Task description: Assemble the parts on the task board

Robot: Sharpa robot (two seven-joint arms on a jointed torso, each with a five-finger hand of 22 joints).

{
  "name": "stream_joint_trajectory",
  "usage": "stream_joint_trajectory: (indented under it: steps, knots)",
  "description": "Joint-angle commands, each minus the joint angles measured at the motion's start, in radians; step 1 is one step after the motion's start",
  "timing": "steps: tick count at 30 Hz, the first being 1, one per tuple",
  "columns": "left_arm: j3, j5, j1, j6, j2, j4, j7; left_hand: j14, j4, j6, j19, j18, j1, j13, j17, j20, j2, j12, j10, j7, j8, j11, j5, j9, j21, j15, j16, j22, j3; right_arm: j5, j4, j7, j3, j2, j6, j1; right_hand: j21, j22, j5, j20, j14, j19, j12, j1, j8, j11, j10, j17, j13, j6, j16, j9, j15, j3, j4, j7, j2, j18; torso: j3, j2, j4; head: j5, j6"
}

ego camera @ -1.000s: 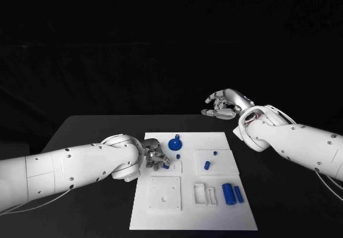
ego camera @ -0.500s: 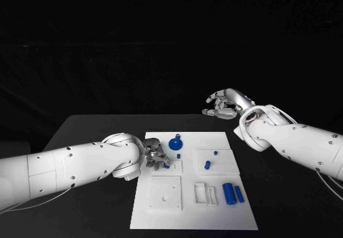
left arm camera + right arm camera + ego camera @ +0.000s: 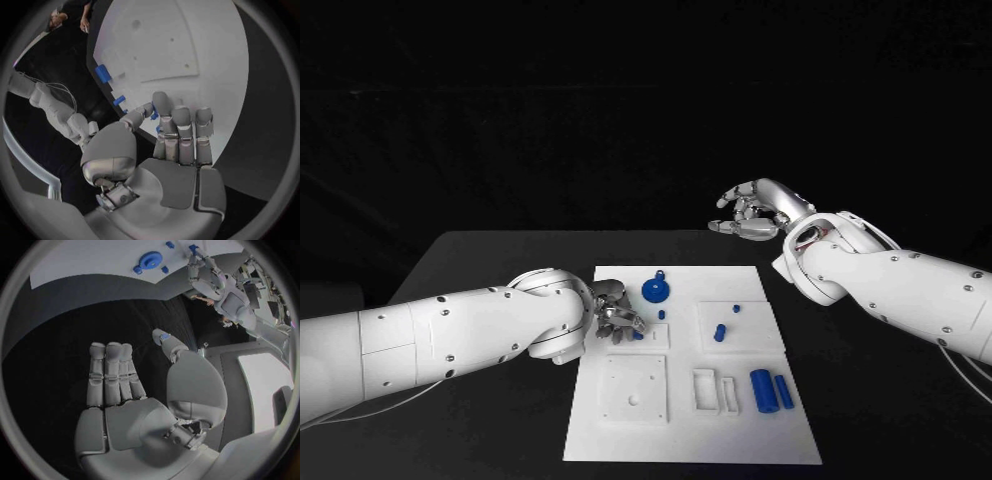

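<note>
The white task board (image 3: pixel 733 440) lies in the middle of the black table. My left hand (image 3: pixel 615 315) rests over the board's left side. Its thumb and a finger pinch a small blue peg (image 3: pixel 638 335), whose blue shows between the fingertips (image 3: pixel 153 115) in the left wrist view. My right hand (image 3: pixel 759 212) hangs in the air beyond the board's far right corner, holding nothing, its fingers (image 3: pixel 111 372) apart from the thumb. A blue gear-like disc (image 3: pixel 653 292) lies near the far edge of the board.
Short blue pegs (image 3: pixel 718 332) lie mid-board, and a blue cylinder (image 3: pixel 762 390) lies beside a slimmer blue rod (image 3: pixel 782 391) at the near right. A white square plate (image 3: pixel 633 390) and a slotted white block (image 3: pixel 704 390) sit on the near half.
The left hand's fingers have shifted very slightly at the small blue peg. The right hand has stayed where it was.
</note>
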Motion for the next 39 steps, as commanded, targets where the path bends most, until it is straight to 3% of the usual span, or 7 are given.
stream_joint_trajectory:
  steps: [1, 5, 16, 21, 22, 32, 39]
  knots:
    - [0.000, -0.005, -0.001, 0.020, 0.005, 0.002, 0.007, -0.002, 0.010, 0.052, 0.007, 0.007, -0.005, 0.002, -0.003, -0.148, -0.008, 0.007, -0.017, -0.046, -0.004, -0.012, -0.008, 0.000, 0.005, -0.007, 0.006, 0.002, 0.001, -0.001, 0.000, 0.003, 0.000, 0.001, 0.013, 0.001, -0.005, 0.000, -0.002, 0.003, -0.009, 0.002, 0.007, 0.004, 0.005, -0.001, -0.005, -0.001, -0.001, -0.002, -0.005, 0.001, -0.001, -0.003, 0.004, 0.007, 0.007, 0.041, -0.0003, 0.000, -0.0002, 0.001, -0.001]
    - [0.000, -0.005, -0.001, 0.018, 0.005, 0.001, 0.009, -0.003, 0.025, 0.054, 0.008, 0.008, -0.010, 0.004, -0.011, -0.149, -0.011, 0.013, -0.018, -0.047, -0.005, -0.013, -0.042, 0.004, 0.006, -0.010, 0.016, 0.006, 0.000, -0.001, -0.001, 0.003, 0.000, 0.002, 0.014, 0.000, -0.005, 0.000, -0.002, 0.003, -0.009, 0.002, 0.007, 0.004, 0.005, -0.001, -0.005, -0.001, -0.002, -0.002, -0.005, 0.001, -0.001, -0.003, 0.004, 0.007, 0.007, 0.041, -0.0002, 0.000, -0.0002, 0.000, 0.000]
    - [0.000, -0.004, -0.001, 0.016, 0.006, 0.000, 0.006, -0.001, 0.027, 0.056, 0.009, 0.009, -0.008, 0.005, -0.015, -0.150, -0.011, 0.017, -0.019, -0.048, -0.006, -0.014, -0.058, 0.007, 0.007, -0.012, 0.024, 0.009, 0.000, -0.001, -0.002, 0.003, 0.000, 0.002, 0.018, 0.000, -0.006, 0.000, -0.001, 0.003, -0.010, 0.002, 0.008, 0.006, 0.005, -0.001, -0.006, -0.002, -0.003, -0.003, -0.005, 0.001, -0.001, -0.002, 0.004, 0.007, 0.008, 0.041, 0.0001, 0.000, -0.0005, 0.001, 0.000]
    - [0.000, -0.006, -0.001, 0.013, 0.006, -0.003, 0.002, -0.004, 0.035, 0.056, 0.011, 0.012, -0.004, 0.006, -0.029, -0.152, -0.021, 0.024, -0.023, -0.049, -0.011, -0.015, -0.233, 0.015, 0.006, -0.017, 0.039, 0.014, -0.003, -0.001, -0.002, 0.003, 0.000, 0.001, 0.019, 0.000, -0.006, 0.000, -0.002, 0.003, -0.010, 0.002, 0.008, 0.006, 0.005, -0.001, -0.006, -0.002, -0.003, -0.003, -0.005, 0.001, 0.000, -0.002, 0.005, 0.007, 0.008, 0.041, -0.0002, 0.000, -0.0003, 0.002, 0.000]
    - [0.000, -0.006, -0.001, 0.009, 0.006, -0.003, 0.001, -0.005, 0.038, 0.057, 0.011, 0.012, -0.002, 0.007, -0.035, -0.153, -0.022, 0.027, -0.024, -0.049, -0.012, -0.016, -0.290, 0.017, 0.005, -0.018, 0.043, 0.016, -0.005, -0.001, -0.002, 0.003, 0.000, 0.001, 0.019, 0.000, -0.006, 0.000, -0.002, 0.003, -0.010, 0.001, 0.008, 0.006, 0.005, 0.000, -0.006, -0.002, -0.003, -0.003, -0.005, 0.001, 0.000, -0.002, 0.005, 0.007, 0.008, 0.041, -0.0001, 0.000, -0.0001, 0.001, 0.001]
    - [0.000, -0.008, -0.001, 0.002, 0.002, -0.005, -0.001, -0.006, 0.046, 0.059, 0.010, 0.012, -0.015, 0.009, -0.038, -0.152, -0.038, 0.032, -0.023, -0.050, -0.011, -0.016, -0.301, 0.024, 0.005, -0.019, 0.053, 0.019, -0.022, -0.001, -0.002, 0.002, 0.000, 0.000, 0.021, 0.000, -0.007, 0.001, -0.004, 0.004, -0.011, 0.001, 0.009, 0.004, 0.005, 0.000, -0.007, -0.002, -0.005, -0.003, -0.005, 0.001, 0.000, -0.004, 0.007, 0.008, 0.008, 0.041, -0.0003, 0.000, 0.0004, 0.000, 0.001]
    - [0.001, -0.009, -0.001, -0.006, -0.002, -0.002, -0.001, -0.010, 0.065, 0.057, 0.011, 0.014, -0.026, 0.009, -0.043, -0.153, -0.076, 0.034, -0.026, -0.050, -0.012, -0.017, -0.301, 0.028, 0.004, -0.020, 0.057, 0.020, -0.027, -0.001, -0.003, 0.002, 0.000, -0.001, 0.021, 0.000, -0.008, 0.001, -0.008, 0.004, -0.012, 0.001, 0.010, 0.004, 0.004, 0.000, -0.009, -0.003, -0.007, -0.004, -0.005, 0.001, 0.000, -0.005, 0.007, 0.008, 0.007, 0.041, -0.0008, 0.000, 0.0002, 0.000, 0.002]
